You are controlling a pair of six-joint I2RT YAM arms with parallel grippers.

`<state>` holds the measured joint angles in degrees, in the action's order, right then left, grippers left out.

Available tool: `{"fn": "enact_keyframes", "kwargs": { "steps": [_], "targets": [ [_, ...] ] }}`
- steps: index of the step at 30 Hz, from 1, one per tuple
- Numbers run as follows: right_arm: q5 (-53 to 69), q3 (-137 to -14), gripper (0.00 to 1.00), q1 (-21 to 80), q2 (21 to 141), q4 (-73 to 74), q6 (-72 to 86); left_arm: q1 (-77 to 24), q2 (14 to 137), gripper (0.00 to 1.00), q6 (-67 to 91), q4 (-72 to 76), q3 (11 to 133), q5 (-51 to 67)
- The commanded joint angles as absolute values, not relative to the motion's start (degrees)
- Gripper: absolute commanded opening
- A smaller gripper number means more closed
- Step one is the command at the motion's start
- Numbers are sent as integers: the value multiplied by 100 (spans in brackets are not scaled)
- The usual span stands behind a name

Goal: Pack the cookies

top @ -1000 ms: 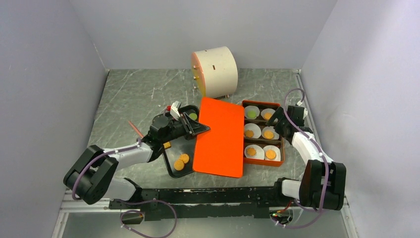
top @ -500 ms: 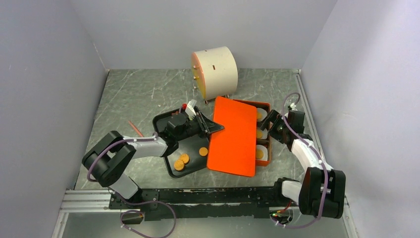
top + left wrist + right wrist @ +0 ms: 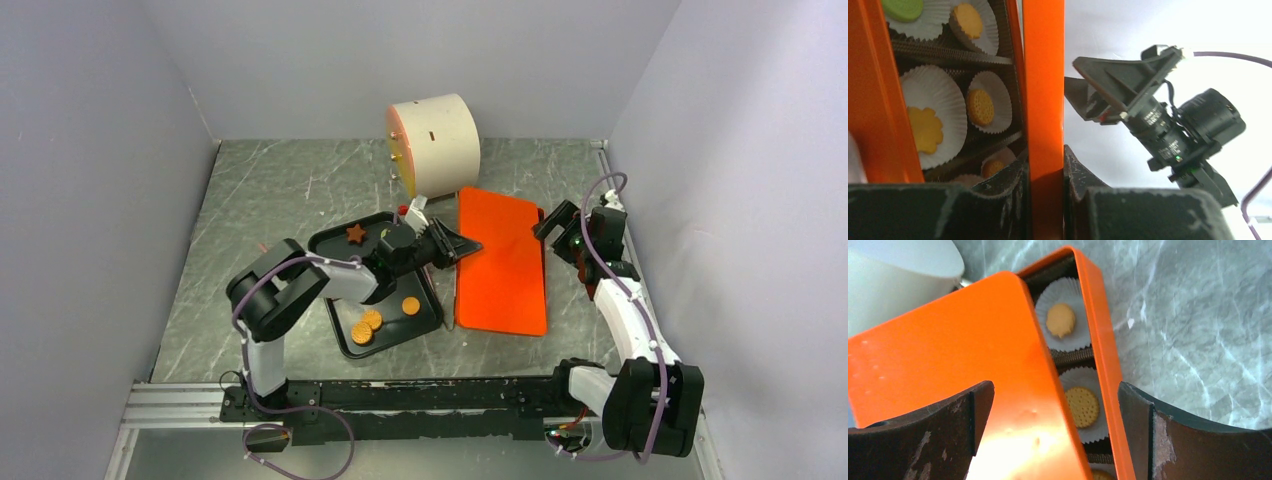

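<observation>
Left jaws clamp the orange lid by its left long edge; right jaws hang wide open over the box. We see packed cookies under the lid, right column uncovered, so we judge the lid must shift rightward.

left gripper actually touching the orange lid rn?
Touching. Left wrist view: the left gripper is shut on the orange lid, with the fingers pressed against both of its faces and no gap showing.
</observation>
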<state>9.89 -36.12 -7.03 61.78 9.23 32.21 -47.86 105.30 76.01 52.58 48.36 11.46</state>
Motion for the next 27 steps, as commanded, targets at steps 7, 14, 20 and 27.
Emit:
{"fn": "enact_keyframes", "kwargs": {
  "steps": [7,14,20,27],
  "targets": [
    [411,-3966,100,-694,6332,806,3349,-4940,11355,5,7879,5603,5983,930],
    [415,-3779,100,-694,6645,704,3335,-4940,11610,5,7768,4885,6343,1128],
    [583,-3562,100,-694,6885,618,3292,-4912,11497,5,7683,4766,6195,936],
    [1172,-3478,99,-694,7074,520,3252,-4876,11399,5,7272,3860,6488,791]
  ]
}}
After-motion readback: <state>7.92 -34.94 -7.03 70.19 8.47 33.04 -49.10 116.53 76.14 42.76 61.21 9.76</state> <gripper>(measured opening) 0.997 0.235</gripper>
